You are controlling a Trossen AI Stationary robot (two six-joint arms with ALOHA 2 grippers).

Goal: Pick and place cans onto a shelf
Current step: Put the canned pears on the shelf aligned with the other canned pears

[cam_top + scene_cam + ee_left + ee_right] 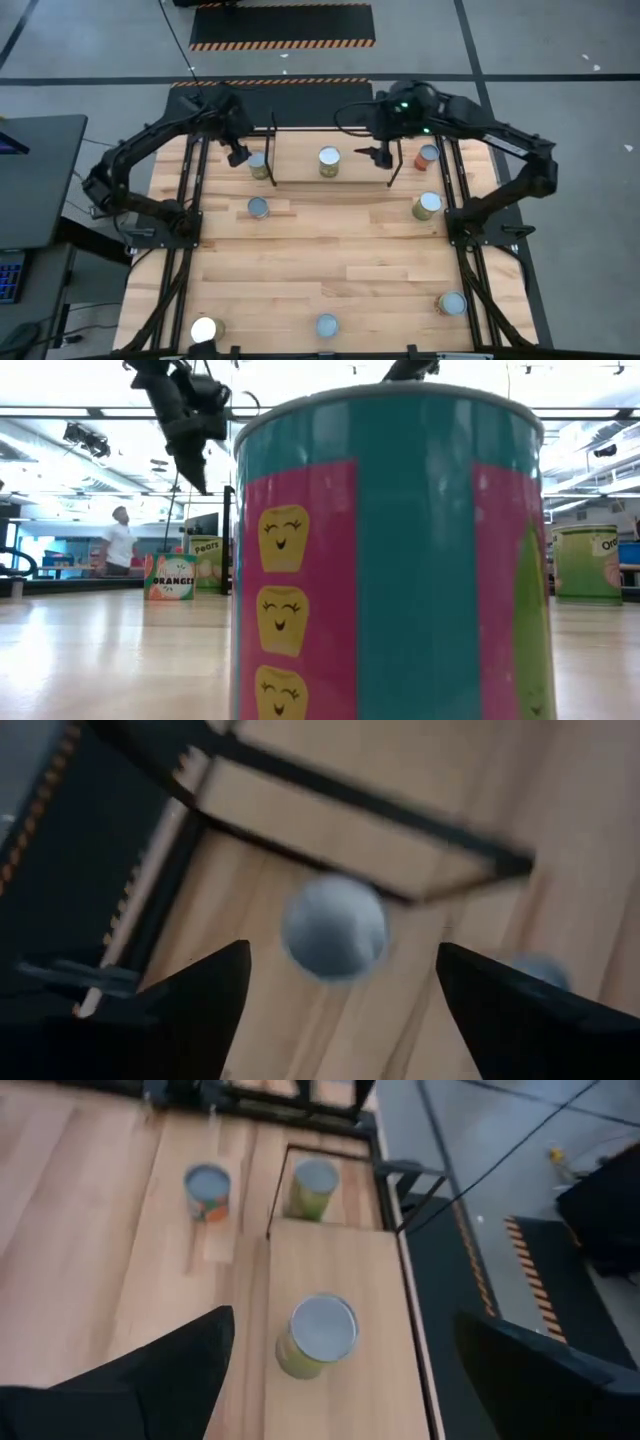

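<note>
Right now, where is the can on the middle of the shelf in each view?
High: can mid-shelf.
Low: not seen; a near can blocks the middle.
Left wrist: too blurred to tell.
Right wrist: low centre, on the shelf.
Landmark: black wire frame, in the high and right wrist views.

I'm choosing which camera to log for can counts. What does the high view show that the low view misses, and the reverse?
Only the high view shows the shelf board, both arms whole and all eight silver tops.

Only the low view shows label sides: a teal and pink can filling the frame, an "Orange" can, and a person in the room.

Both show the wooden table with cans standing upright on it.
</note>
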